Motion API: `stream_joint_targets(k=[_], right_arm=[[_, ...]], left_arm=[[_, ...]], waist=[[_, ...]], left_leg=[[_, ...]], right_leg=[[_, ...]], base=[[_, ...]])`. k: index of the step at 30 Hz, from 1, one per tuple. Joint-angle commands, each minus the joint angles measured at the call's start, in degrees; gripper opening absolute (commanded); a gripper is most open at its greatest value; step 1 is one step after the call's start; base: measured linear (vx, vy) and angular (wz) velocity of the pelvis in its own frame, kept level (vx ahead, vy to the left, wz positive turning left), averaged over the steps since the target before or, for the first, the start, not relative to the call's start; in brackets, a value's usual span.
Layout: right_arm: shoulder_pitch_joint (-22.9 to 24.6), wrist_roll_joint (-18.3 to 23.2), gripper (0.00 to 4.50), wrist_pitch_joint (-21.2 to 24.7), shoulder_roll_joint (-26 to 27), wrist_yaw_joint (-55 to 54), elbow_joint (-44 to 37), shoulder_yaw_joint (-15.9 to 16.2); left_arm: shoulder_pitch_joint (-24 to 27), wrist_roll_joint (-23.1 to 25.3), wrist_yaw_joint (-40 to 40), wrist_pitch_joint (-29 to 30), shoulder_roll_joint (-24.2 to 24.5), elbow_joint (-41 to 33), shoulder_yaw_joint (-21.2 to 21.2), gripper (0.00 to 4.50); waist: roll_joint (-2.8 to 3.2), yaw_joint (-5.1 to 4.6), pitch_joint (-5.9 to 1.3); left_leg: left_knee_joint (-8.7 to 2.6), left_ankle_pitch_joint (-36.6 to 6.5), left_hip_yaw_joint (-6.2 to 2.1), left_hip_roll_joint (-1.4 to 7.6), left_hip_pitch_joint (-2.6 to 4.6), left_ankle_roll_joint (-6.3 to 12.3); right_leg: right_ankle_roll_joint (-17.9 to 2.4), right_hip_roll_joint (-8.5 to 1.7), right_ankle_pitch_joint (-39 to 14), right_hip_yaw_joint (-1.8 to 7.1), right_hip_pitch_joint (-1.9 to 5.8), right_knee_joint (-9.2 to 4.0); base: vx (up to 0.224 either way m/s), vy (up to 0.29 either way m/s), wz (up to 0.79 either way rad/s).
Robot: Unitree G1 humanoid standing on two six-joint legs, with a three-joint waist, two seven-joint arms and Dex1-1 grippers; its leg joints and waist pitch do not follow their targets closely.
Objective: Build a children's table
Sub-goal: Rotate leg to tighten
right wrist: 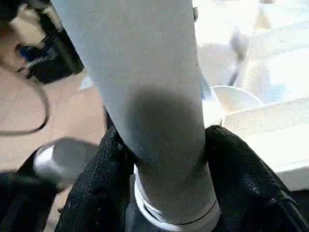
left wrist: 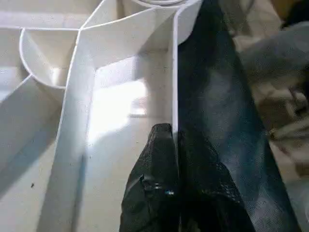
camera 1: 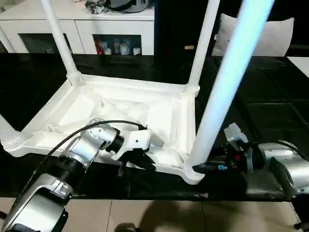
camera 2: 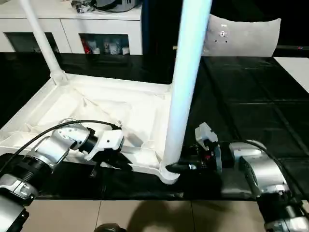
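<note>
Seating the near-right leg [camera 1: 227, 87] in its corner socket [camera 1: 192, 175], the right gripper [right wrist: 161, 159] clamps its base while the left gripper [left wrist: 175, 145], pressed together on the tabletop [camera 1: 120, 108] rim, steadies; next, turn and shift the tabletop.

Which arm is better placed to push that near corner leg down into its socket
Right. The right gripper has its fingers around the near corner leg just above its socket. The left gripper is shut on the tabletop's near rim, probably steadying it.
</note>
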Motion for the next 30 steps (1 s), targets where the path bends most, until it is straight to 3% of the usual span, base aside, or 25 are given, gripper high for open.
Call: stream_joint_targets(k=[1, 3, 5, 7, 8, 10, 13, 14, 19, 26, 30], right_arm=[[-1.9, 1.6, 1.98, 3.9, 4.5, -7.6, -2.0, -0.1], [-3.5, -0.7, 1.98, 6.1, 7.1, -14.8, -0.2, -0.8], [-5.5, -3.3, 1.98, 8.4, 10.0, -23.4, 2.6, -1.9], [-7.1, -4.5, 1.98, 10.7, 12.7, -29.9, 4.4, -3.3], [-7.7, -5.0, 1.98, 11.5, 14.0, -32.8, 5.1, -4.0], [-9.4, -5.6, 1.98, 12.5, 17.9, -40.5, 7.1, -5.9], [-10.0, -6.0, 1.98, 9.0, 19.8, -43.1, 8.1, -6.4], [-9.9, -6.6, 2.32, 7.5, 20.3, -43.1, 8.0, -6.1], [-9.0, -5.9, 3.02, 7.2, 21.4, -42.3, 5.9, -7.0], [-7.1, -5.3, 3.48, 4.0, 16.6, -35.8, 5.2, -6.4], [-5.8, -5.6, 3.93, 1.5, 10.5, -27.4, 4.3, -6.2]], left_arm=[[-0.9, 0.1, 6.5, 4.7, -4.5, -0.6, 0.5, 0.00], [-1.5, 0.1, 10.7, 7.8, -6.8, 0.1, 1.7, 0.00], [-2.7, 0.5, 17.0, 10.8, -9.9, 1.9, 3.2, 0.00], [-3.6, 0.9, 21.6, 13.0, -12.1, 3.1, 4.2, 0.00], [-3.9, 1.0, 23.6, 13.9, -13.1, 3.6, 4.6, 0.00], [-4.5, 1.1, 29.3, 15.6, -16.1, 4.4, 6.1, 0.00], [-4.7, 1.7, 32.1, 15.9, -17.6, 4.7, 6.6, 0.00], [-4.5, 2.0, 32.6, 16.4, -18.1, 4.4, 6.8, 0.00], [-3.4, 2.5, 31.2, 15.3, -17.5, 2.8, 6.0, 0.00], [-2.2, 2.7, 25.4, 9.8, -12.9, 1.9, 4.5, 0.00], [-1.0, 2.9, 17.6, 5.9, -8.3, 0.5, 2.3, 0.00]], waist=[[-0.87, -0.50, -3.21], [-0.89, -1.07, -2.87], [-0.98, -2.55, -2.96], [-0.65, -3.72, -3.08], [-0.64, -4.29, -3.31], [-0.68, -4.88, -3.53], [-0.89, -4.74, -3.57], [-0.79, -4.70, -3.78], [-0.64, -4.66, -3.83], [-0.59, -4.43, -3.78], [-0.56, -3.90, -3.74]], left_leg=[[-3.76, -8.9, -2.39, 5.05, 1.01, 2.99], [-3.77, -10.2, -2.48, 4.93, 1.55, 1.88], [-3.71, -11.8, -2.85, 4.70, 1.58, 0.61], [-3.89, -12.9, -3.26, 5.27, 1.52, 0.41], [-4.08, -12.7, -3.48, 5.57, 1.27, 0.51], [-4.09, -10.6, -3.34, 5.52, 0.97, 0.94], [-3.86, -7.7, -2.70, 4.76, 0.80, 2.58], [-3.85, -6.3, -2.76, 4.83, 0.40, 3.09], [-4.05, -5.1, -2.97, 5.68, 0.53, 4.15], [-4.00, -5.7, -2.72, 5.60, 0.41, 4.46], [-3.96, -6.2, -2.67, 5.65, 0.59, 4.43]], right_leg=[[2.1, -7.54, -26.9, 4.41, 2.48, -6.39], [2.8, -7.44, -30.3, 3.90, 2.24, -7.25], [4.2, -7.52, -32.3, 3.24, 2.65, -7.71], [3.6, -7.54, -30.5, 3.11, 2.74, -7.75], [2.9, -7.87, -28.0, 3.29, 3.19, -7.34], [1.1, -8.10, -23.8, 3.97, 3.09, -6.76], [-0.3, -8.09, -21.9, 4.59, 3.04, -6.40], [-0.4, -8.08, -20.6, 4.56, 3.39, -6.03], [-2.4, -8.09, -15.3, 5.00, 3.27, -5.15], [-2.9, -8.08, -14.4, 5.20, 3.35, -4.89], [-2.3, -8.02, -15.9, 5.15, 3.21, -5.00]], base=[[0.000, 0.000, 0.00], [0.000, 0.000, 0.00], [0.000, 0.000, 0.00], [0.000, 0.000, 0.00], [0.000, 0.000, 0.00], [0.000, 0.000, 0.00], [0.000, 0.000, 0.00], [0.000, 0.000, 0.00], [0.000, 0.000, 0.00], [0.000, 0.000, 0.00], [0.000, 0.000, 0.00]])
